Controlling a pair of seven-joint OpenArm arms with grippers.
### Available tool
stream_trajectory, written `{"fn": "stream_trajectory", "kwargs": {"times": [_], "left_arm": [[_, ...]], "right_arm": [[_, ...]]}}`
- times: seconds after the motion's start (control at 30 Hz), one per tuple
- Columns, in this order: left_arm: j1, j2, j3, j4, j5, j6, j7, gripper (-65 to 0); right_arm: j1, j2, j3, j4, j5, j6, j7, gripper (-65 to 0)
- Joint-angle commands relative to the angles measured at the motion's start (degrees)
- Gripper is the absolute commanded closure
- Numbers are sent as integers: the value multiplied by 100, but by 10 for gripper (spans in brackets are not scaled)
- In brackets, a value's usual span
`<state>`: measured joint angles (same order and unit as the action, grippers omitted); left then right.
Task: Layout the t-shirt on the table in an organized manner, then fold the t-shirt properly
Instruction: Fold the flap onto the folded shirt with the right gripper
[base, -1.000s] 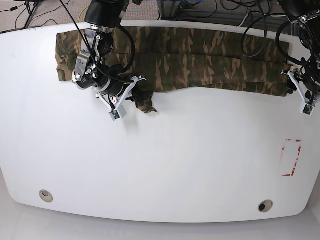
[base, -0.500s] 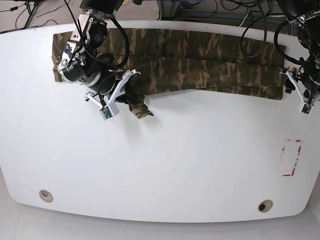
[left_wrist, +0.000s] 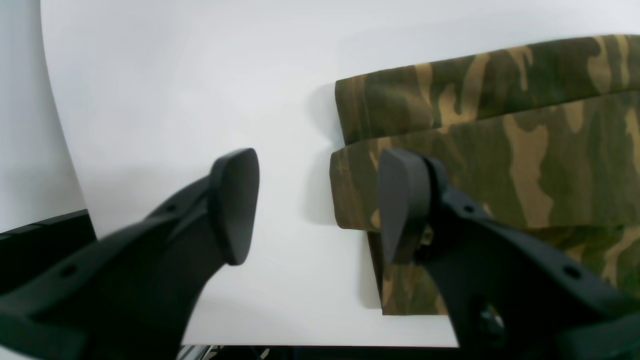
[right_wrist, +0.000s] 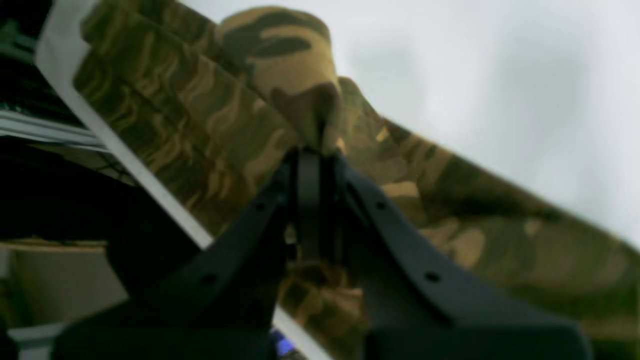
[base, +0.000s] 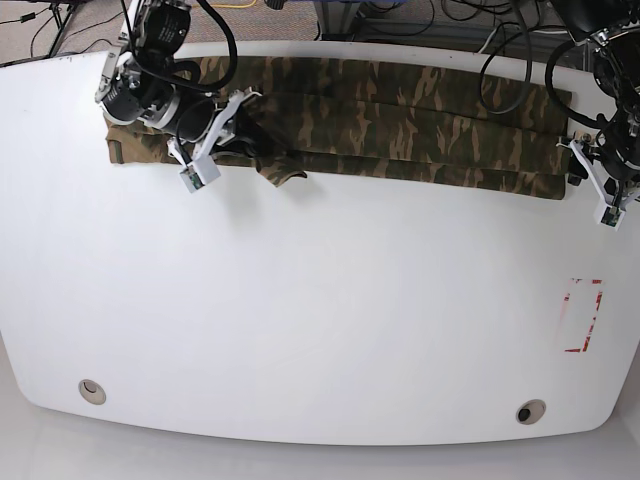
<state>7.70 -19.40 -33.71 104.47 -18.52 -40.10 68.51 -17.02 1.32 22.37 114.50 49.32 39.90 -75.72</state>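
Observation:
The camouflage t-shirt lies as a long folded band along the far edge of the white table. My right gripper at the band's left part is shut on a pinched fold of the t-shirt, with its fingertips pressed together on the raised cloth. A small flap sticks out below the band beside it. My left gripper stands open at the band's right end. In the left wrist view one finger is over bare table and the other sits above the layered t-shirt edge.
A red-outlined rectangle mark lies near the right edge. Two round grommets sit near the front edge. Cables crowd the floor beyond the far edge. The table edge is close beside the left gripper.
My right arm has drawn back and to the left toward the far edge, pulling the gripped cloth with it. The left gripper has hardly moved.

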Motion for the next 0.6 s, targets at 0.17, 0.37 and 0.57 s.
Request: {"fn": "stream_trajectory", "kwargs": {"times": [0.17, 0.37, 0.57], "left_arm": [[-36, -104, -26, 81, -16, 10, -77, -346], [-19, -104, 105, 81, -7, 10, -77, -346], [-19, -104, 141, 81, -7, 10, -77, -346]], "right_arm": [[-360, 417, 79, 115, 681, 10, 78, -6], [-580, 567, 71, 106, 971, 10, 78, -8], [-676, 567, 71, 97, 971, 10, 78, -132]]}}
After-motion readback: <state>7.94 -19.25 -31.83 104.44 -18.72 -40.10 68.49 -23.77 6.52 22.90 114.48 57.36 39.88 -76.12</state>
